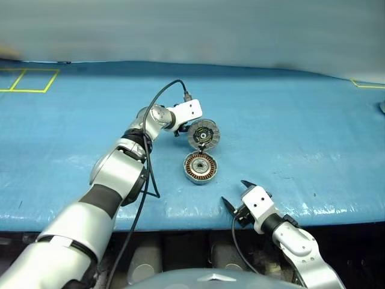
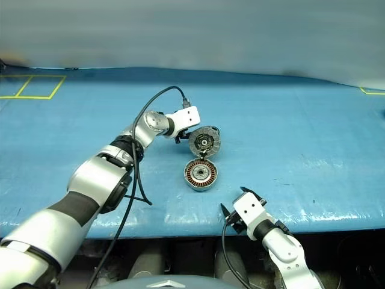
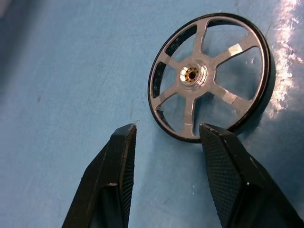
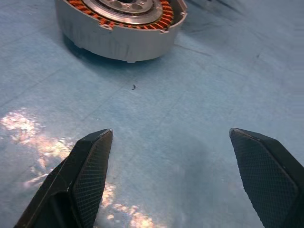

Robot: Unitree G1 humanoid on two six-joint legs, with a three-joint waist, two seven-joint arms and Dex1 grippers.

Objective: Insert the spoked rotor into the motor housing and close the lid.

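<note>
Two pincers show: our left pincer (image 3: 164,137) stands half open and empty, the spoked rotor (image 3: 209,76) flat on the blue worktop (image 1: 301,132) just past its tips. Our right pincer (image 4: 171,137) gapes wide, empty, the motor housing (image 4: 118,23) ahead of it.

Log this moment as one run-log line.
left gripper: open, at spoked rotor on table | right gripper: open, short of motor housing | lid: up

Items counted on the blue table (image 1: 313,132): one motor housing (image 1: 200,167), one lid (image 1: 203,134) joined to it, one spoked rotor (image 3: 209,76). Two grippers present: left (image 3: 166,137), right (image 4: 171,137).
</note>
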